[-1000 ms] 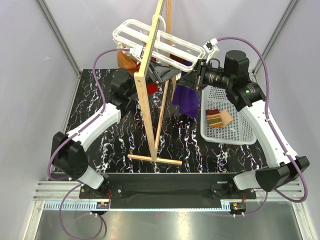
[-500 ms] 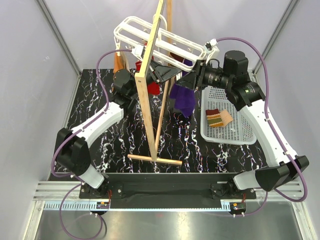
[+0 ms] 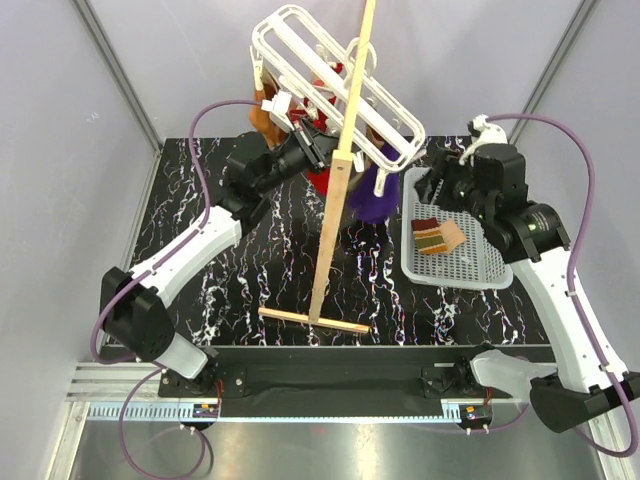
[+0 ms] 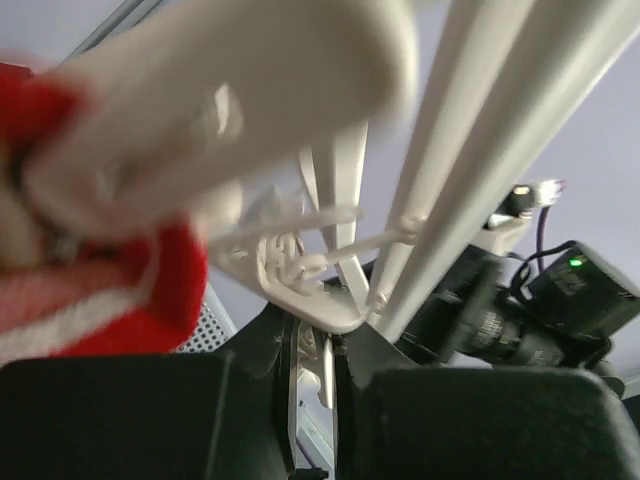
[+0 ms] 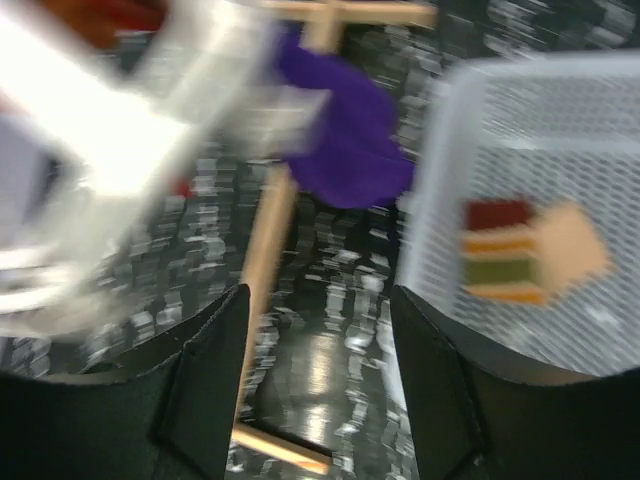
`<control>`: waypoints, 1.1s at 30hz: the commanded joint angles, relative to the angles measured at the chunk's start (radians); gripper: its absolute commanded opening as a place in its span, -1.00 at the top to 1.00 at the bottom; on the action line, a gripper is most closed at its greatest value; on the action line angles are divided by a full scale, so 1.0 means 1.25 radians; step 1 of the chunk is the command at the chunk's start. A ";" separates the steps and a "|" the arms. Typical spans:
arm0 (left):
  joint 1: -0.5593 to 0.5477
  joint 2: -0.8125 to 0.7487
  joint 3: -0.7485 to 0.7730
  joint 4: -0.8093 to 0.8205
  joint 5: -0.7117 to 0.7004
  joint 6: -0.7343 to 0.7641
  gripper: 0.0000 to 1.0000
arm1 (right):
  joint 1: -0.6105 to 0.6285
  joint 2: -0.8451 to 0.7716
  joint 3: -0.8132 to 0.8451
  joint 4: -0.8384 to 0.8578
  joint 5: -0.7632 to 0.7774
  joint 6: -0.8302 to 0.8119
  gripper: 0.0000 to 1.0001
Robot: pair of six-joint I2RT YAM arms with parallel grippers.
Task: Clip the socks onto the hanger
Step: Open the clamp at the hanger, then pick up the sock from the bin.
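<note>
Table (image 3: 400,300): black marble.
Striped sock (image 3: 437,237): 6 o'clock of right gripper (image 3: 436,186), fingers spread.
Left gripper (image 3: 305,150): at hanger (image 3: 330,85), grip unclear.

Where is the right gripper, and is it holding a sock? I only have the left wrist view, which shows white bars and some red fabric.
Observer: The right gripper hangs over the far edge of the white basket, open, with nothing between its fingers.
Operator: Any sock not yet clipped?
Observer: Yes, one striped sock lies flat in that basket.
Operator: What hangs from the hanger besides the red one?
Observer: A purple sock hangs under the hanger, just right of the tilted wooden stand.
</note>
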 commanded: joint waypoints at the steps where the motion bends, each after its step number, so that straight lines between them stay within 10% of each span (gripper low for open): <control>1: 0.007 -0.025 0.028 -0.060 -0.038 0.049 1.00 | -0.032 0.021 -0.067 -0.115 0.263 0.031 -0.29; 8: 0.008 -0.016 0.047 -0.086 -0.052 0.072 1.00 | -0.044 0.016 -0.094 0.041 0.051 0.006 -0.36; 17: 0.008 -0.031 0.045 -0.098 -0.052 0.066 1.00 | -0.066 0.124 -0.036 -0.077 0.294 0.070 -0.33; 33: 0.015 -0.031 0.036 -0.105 -0.038 0.055 1.00 | -0.161 0.445 -0.113 0.040 0.171 0.016 0.14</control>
